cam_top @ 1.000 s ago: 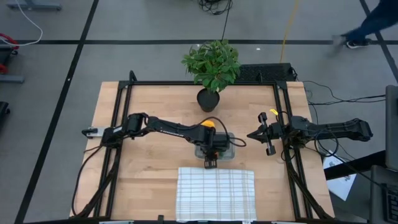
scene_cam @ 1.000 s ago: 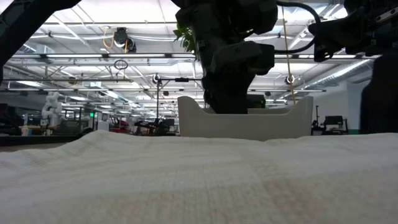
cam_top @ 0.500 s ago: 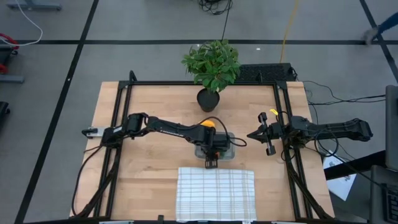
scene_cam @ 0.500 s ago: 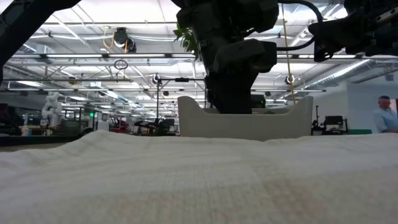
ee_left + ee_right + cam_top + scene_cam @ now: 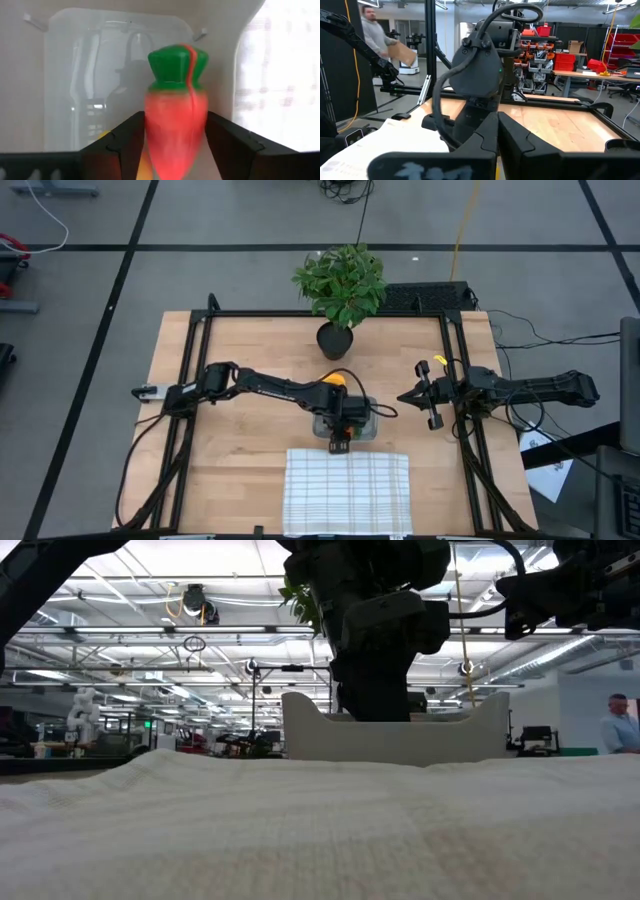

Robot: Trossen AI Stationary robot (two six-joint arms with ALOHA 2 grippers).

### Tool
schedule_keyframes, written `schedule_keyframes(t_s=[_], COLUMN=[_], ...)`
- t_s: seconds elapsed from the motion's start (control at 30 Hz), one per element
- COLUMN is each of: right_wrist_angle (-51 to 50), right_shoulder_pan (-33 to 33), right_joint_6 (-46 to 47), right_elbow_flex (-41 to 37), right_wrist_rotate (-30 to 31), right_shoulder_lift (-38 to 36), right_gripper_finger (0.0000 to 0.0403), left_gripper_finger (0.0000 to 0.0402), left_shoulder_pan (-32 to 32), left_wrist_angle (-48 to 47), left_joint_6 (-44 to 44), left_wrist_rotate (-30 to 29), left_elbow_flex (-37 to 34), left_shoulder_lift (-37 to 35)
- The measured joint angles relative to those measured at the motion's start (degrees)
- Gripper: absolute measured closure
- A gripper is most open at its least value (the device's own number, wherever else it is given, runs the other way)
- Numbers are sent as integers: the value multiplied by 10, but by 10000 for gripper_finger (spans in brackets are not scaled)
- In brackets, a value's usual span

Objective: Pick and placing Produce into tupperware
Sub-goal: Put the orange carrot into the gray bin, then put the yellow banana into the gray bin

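Left tool (image 5: 175,145) around carrot (image 5: 176,107) over tupperware (image 5: 65,75), partly hidden from above

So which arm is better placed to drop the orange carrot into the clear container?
Left. The left gripper has the orange, green-topped toy carrot between its fingers directly over the clear plastic container. The right gripper sits shut and empty off to the side.

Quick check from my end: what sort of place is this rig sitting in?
Probably a robotics lab or workshop hall: ceiling ducts over an open floor, red parts bins on benches, and a white robot standing farther back.
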Motion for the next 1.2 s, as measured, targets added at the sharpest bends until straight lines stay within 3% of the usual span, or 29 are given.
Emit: schedule_keyframes(t_s=[0.23, 0.53, 0.87, 1.0, 1.2], right_wrist_angle=[0, 0, 4, 4, 5], right_shoulder_pan=[0, 0, 0, 0, 0], right_joint_6=[0, 0, 0, 0, 0], right_elbow_flex=[0, 0, 0, 0, 0], right_wrist_rotate=[0, 0, 0, 0, 0], right_shoulder_lift=[0, 0, 4, 5, 4], right_gripper_finger=[403, 403, 403, 403, 403], left_gripper_finger=[162, 164, 173, 228, 383], left_shoulder_pan=[-1, 0, 0, 0, 0], left_wrist_angle=[1, -4, -14, -22, -34], left_joint_6=[-1, -2, 2, 10, 10], left_wrist_rotate=[1, 0, -26, -30, -30], left_elbow_flex=[0, 0, 2, 1, 1], left_shoulder_lift=[0, -10, -74, -79, -78])
